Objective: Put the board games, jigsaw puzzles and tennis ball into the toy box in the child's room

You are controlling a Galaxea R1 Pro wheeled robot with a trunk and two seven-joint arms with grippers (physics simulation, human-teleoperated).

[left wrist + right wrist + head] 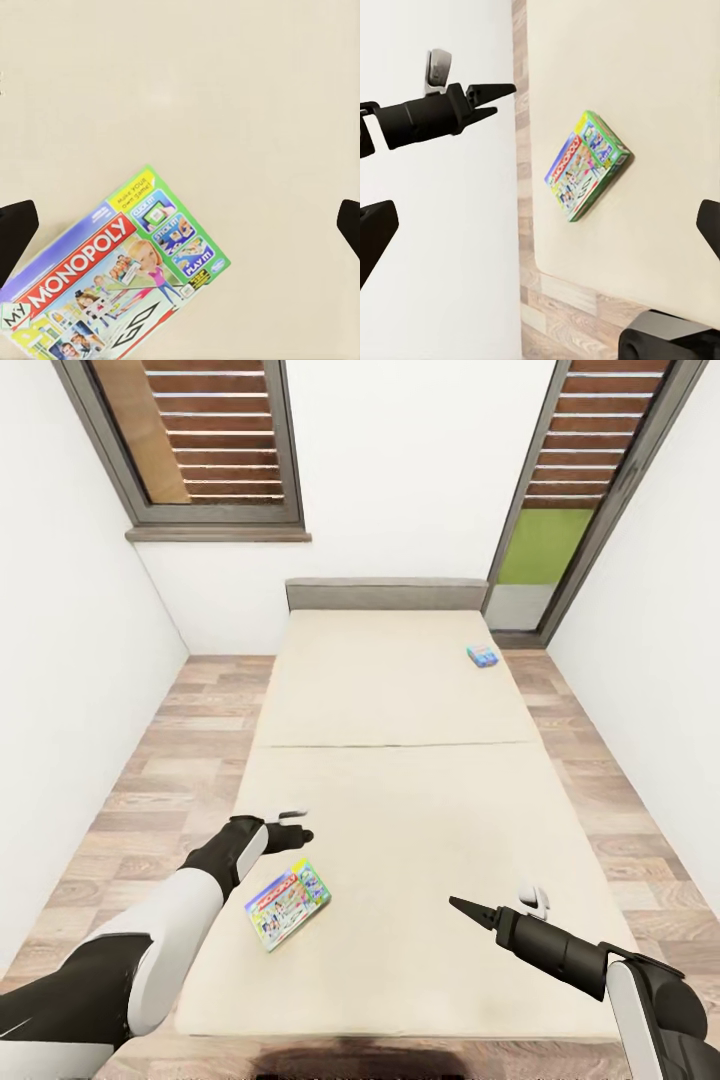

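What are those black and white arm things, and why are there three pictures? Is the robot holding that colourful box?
Those arms belong to a robot, and the pictures come from three cameras on it. The big picture is from its head, looking down at a cream bed. The other two are from cameras by its wrists.

The left gripper, which is the robot's hand, hovers just above a colourful Monopoly game box lying flat on the bed. The left wrist camera looks straight down at that box. The gripper's fingers are spread wide, so it holds nothing yet.

The right gripper floats over the bed, also empty. Far up the bed lies a small blue game box.
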